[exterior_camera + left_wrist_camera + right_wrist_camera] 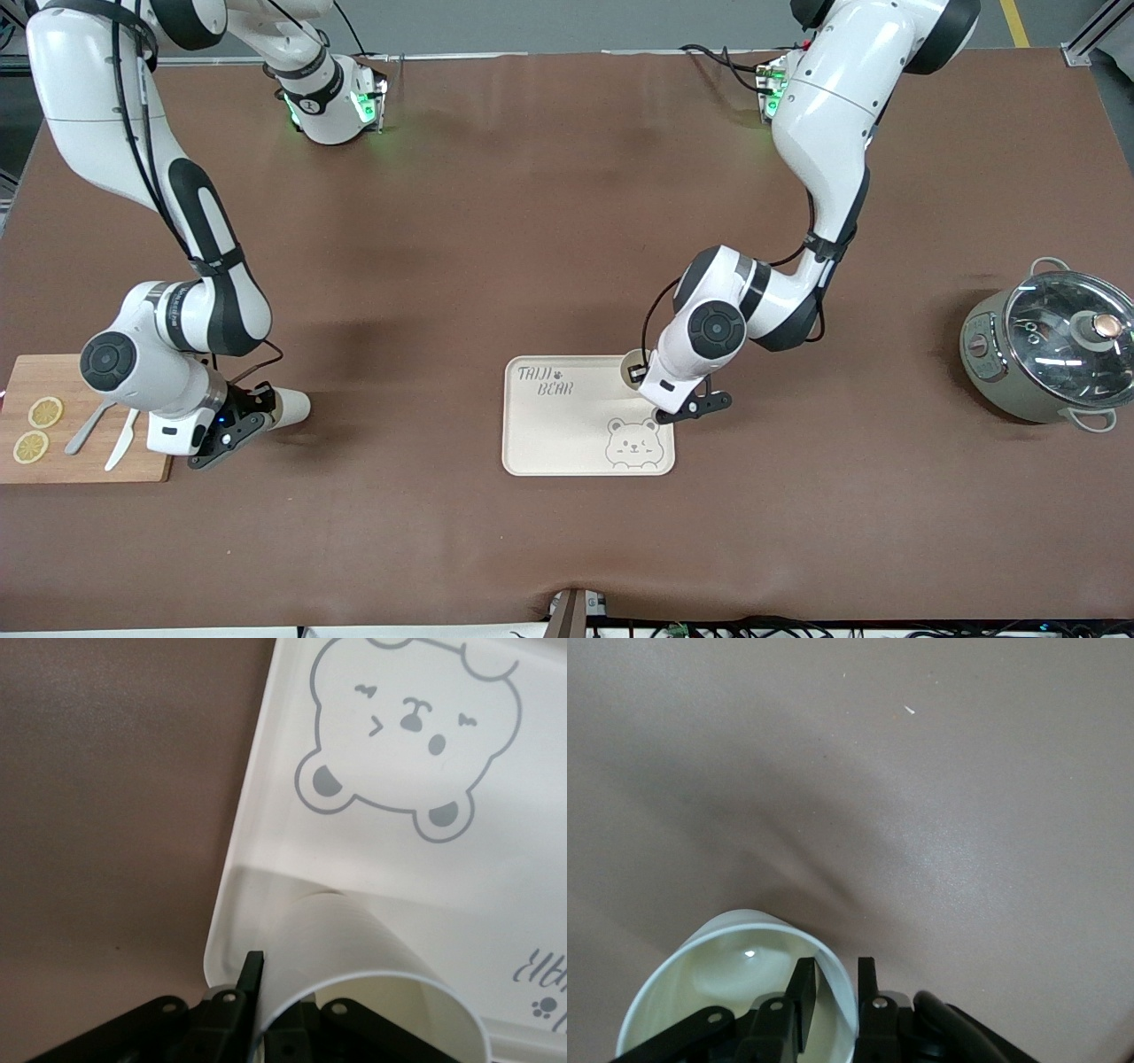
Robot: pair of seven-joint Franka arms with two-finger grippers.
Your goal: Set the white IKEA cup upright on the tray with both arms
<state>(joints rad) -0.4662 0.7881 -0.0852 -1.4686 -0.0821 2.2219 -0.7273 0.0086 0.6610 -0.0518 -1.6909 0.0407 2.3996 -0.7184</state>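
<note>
A white cup stands mouth-up at the corner of the cream "TAIJI BEAR" tray nearest the left arm's base. My left gripper is shut on its wall, one finger inside and one outside. In the front view this gripper is over that corner of the tray, and the arm hides most of the cup. My right gripper is closing on the rim of a second white cup. This cup stands on the mat beside the cutting board.
A wooden cutting board with two lemon slices, a fork and a knife lies at the right arm's end of the table. A grey pot with a glass lid stands at the left arm's end. A brown mat covers the table.
</note>
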